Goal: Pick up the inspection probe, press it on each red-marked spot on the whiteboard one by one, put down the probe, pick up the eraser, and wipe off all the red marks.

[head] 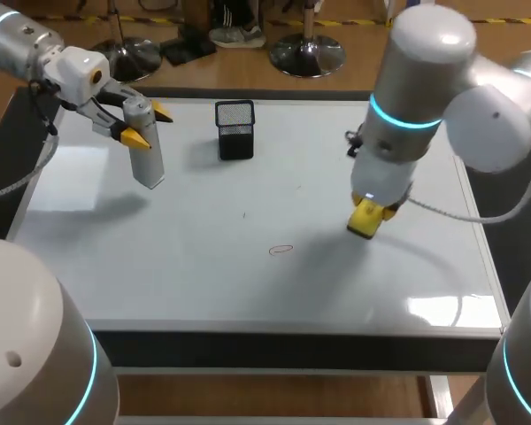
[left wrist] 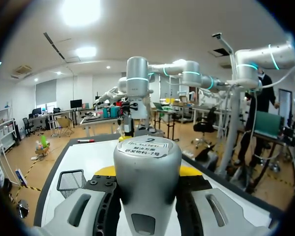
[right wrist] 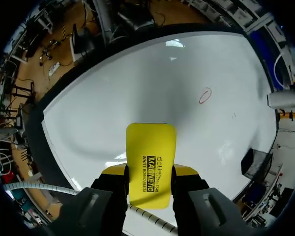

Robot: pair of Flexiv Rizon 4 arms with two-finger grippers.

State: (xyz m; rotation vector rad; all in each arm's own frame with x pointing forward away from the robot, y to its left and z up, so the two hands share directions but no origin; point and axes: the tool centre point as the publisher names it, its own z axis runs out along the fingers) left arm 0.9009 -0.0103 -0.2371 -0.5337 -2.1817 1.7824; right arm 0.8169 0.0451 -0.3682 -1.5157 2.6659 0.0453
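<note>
left hand (head: 147,124) pinches the grey probe (head: 147,158), 1 yellow-tipped finger on each side of its upper body. the probe hangs below the hand, a bit tilted, its lower end lifted clear of the whiteboard (head: 203,274) with a shadow under it. in the left wrist view the probe fills the gap between the 2 fingers, its labelled flat end facing up.

right hand (right wrist: 150,172) is clamped on the yellow eraser (right wrist: 151,157), both fingers pressed against its long sides, and the eraser sticks out ahead of the fingers. in the head view the eraser is low over the whiteboard right under the right wrist; cannot tell if it touches the surface.

1 red mark (head: 281,250), a small oval outline, sits on the whiteboard well ahead of the right hand in its wrist view, apart from the eraser, on the side toward the left arm.

black mesh cup (head: 235,129) stands upright near the left hand, between the 2 hands, at the far side of the board. the whiteboard lies flat on the dark worktop (head: 274,347).
</note>
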